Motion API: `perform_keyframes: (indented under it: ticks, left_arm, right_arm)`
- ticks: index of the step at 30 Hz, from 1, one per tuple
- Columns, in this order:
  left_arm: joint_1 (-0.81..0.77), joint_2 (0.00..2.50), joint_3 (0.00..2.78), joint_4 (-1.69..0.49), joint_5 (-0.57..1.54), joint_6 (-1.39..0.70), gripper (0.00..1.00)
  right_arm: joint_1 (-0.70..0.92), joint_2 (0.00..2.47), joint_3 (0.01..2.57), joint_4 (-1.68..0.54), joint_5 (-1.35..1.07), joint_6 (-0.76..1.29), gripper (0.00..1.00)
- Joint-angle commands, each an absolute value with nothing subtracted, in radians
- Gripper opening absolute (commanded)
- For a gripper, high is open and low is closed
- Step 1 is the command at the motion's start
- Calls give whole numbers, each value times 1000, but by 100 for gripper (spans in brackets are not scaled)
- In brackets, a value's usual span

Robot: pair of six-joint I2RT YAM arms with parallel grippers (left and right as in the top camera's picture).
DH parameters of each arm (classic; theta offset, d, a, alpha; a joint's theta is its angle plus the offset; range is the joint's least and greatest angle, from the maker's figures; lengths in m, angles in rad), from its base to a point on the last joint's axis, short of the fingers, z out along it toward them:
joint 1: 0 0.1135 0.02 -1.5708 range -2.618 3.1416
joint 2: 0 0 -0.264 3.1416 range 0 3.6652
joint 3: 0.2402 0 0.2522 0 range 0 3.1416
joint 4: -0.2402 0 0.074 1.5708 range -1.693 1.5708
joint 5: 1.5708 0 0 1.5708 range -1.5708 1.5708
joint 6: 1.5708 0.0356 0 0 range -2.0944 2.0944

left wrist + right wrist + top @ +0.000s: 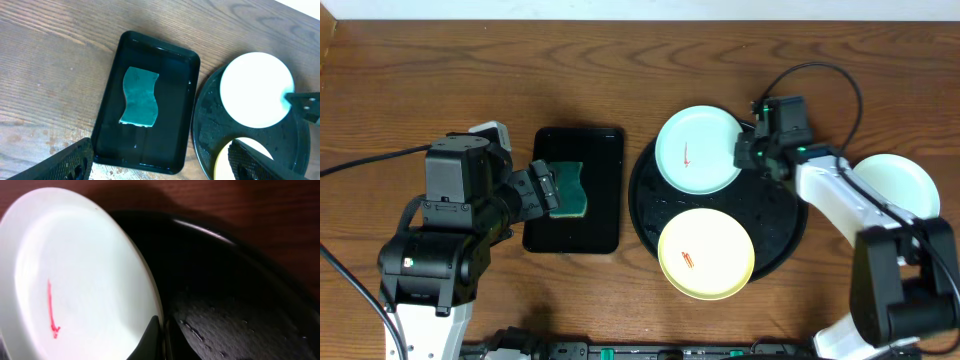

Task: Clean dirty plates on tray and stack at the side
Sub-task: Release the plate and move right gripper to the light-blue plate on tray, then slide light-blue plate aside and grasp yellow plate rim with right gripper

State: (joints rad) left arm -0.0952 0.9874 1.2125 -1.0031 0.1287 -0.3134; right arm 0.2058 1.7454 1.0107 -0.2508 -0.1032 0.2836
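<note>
The round black tray (780, 215) holds a light blue plate (698, 150) with a red streak and a pale yellow plate (705, 253) with red streaks. My right gripper (742, 155) is shut on the blue plate's right rim, one finger above and one below (159, 340). The plate (75, 280) reaches over the tray's (240, 280) back-left rim. A pale mint plate (898, 185) lies on the table to the right of the tray. My left gripper (545, 188) is open and empty (162, 167) above the left side of the rectangular tray.
A small black rectangular tray (600, 225) left of the round tray holds a green sponge (572, 190), which also shows in the left wrist view (140, 97). The right arm crosses above the mint plate. Black cables run on both sides.
</note>
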Motion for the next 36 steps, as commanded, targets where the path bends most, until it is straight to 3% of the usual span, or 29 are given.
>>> perform_keyframes:
  ticks: [1,4,10,20,25,29,31,34,36]
  left_arm:
    - [-93,987,1226,-1005,131,-308,87]
    - [-93,987,1226,-1005,131,-308,87]
    - [-93,987,1226,-1006,131,-308,87]
    - [-93,987,1226,-1005,131,-308,87]
    - [-93,987,1226,-1005,131,-308,87]
    - [-93,987,1226,-1006,131,-308,87]
    - [-93,987,1226,-1005,131,-308,87]
    - [-93,987,1226,-1005,131,-308,87]
    - [-93,987,1226,-1006,131,-308,87]
  right_arm:
    - [231,1802,1024,-222,-30,336,2]
    - [219,1780,1029,-240,-32,327,29]
    - [197,1623,1047,-417,-88,256,38]
    - [250,1529,1015,-900,-166,193,26]
    - [290,1565,909,-871,-170,194,32]
    - [297,1573,815,-794,-224,193,30]
    - [296,1573,775,-751,-230,194,24]
    - [294,1573,762,-704,-224,194,1]
    - [292,1569,772,-667,-224,194,1]
